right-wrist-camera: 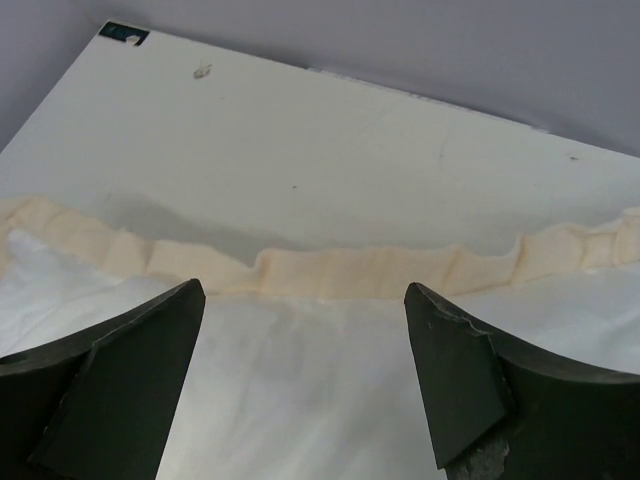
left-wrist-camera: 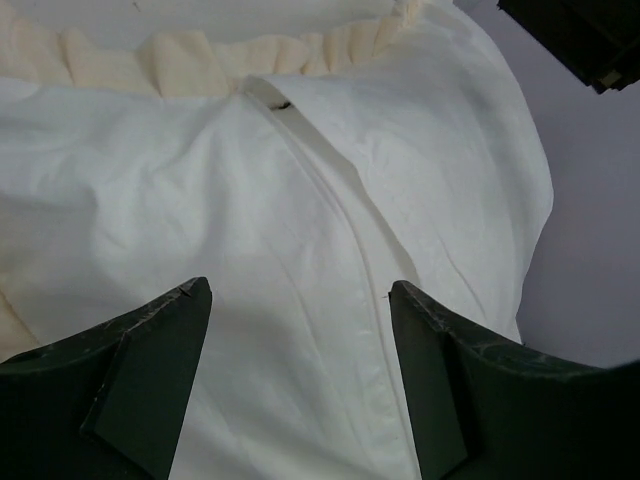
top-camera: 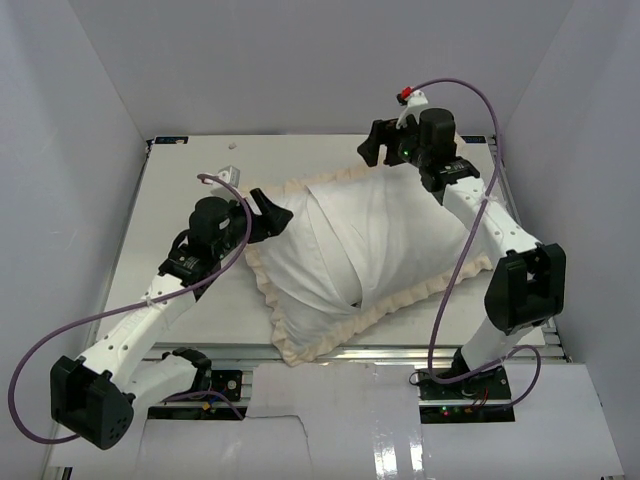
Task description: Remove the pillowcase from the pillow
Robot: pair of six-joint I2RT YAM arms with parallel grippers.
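The pillowcase (top-camera: 350, 250) is seen white face up; the left gripper (left-wrist-camera: 300, 290) is spread wide at its ten o'clock, the right gripper (right-wrist-camera: 303, 290) wide at twelve.

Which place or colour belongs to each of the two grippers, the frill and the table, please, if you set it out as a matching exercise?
Things:
1. left gripper
2. right gripper
3. frill
4. table

Places or colours:
A. cream
B. open over the far edge of the pillowcase
C. white, beneath the pillowcase
D. open at the pillowcase's left end

Pairs: 1-D; 2-B; 3-A; 4-C
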